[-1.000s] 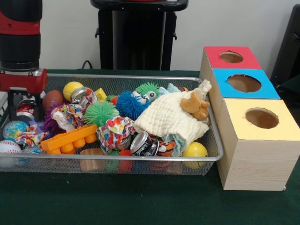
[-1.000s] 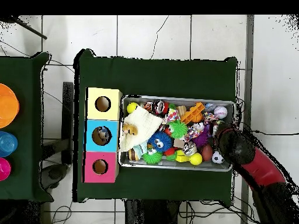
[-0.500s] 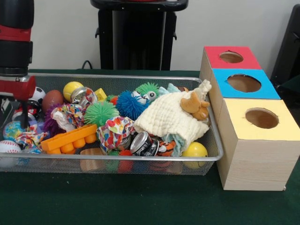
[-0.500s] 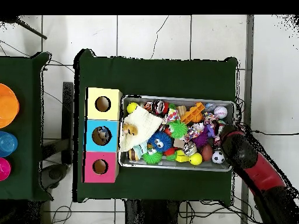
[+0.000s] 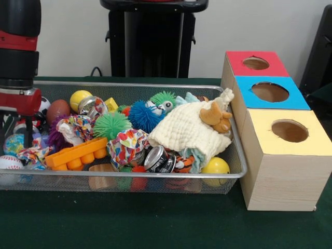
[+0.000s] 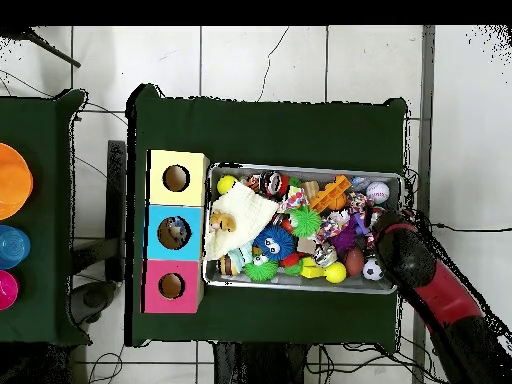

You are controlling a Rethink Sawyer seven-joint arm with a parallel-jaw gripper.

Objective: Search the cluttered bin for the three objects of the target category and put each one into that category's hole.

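The wire mesh bin [image 5: 155,175] is full of toys; it also shows in the overhead view [image 6: 300,168]. No clear plastic bottle shows among the clutter. The blue-topped hole [image 5: 270,92] is the middle one on the wooden box right of the bin; from overhead [image 6: 174,232] something pale shows inside it. My gripper [image 5: 15,136] hangs low over the bin's left end, among small balls. In the overhead view the red and black arm [image 6: 405,255] covers it at the bin's right end.
A cream cloth [image 5: 187,129] with a tan plush [image 5: 217,116] on it covers the bin's right part. Silver cans [image 5: 158,158] [image 5: 91,105], spiky balls [image 5: 141,116] and an orange brick [image 5: 75,154] lie about. Red-topped [image 5: 256,63] and yellow-topped [image 5: 289,130] holes flank the blue one.
The arm has shifted a little left toward the bin's end in the front view and come slightly lower. The toys have not moved.
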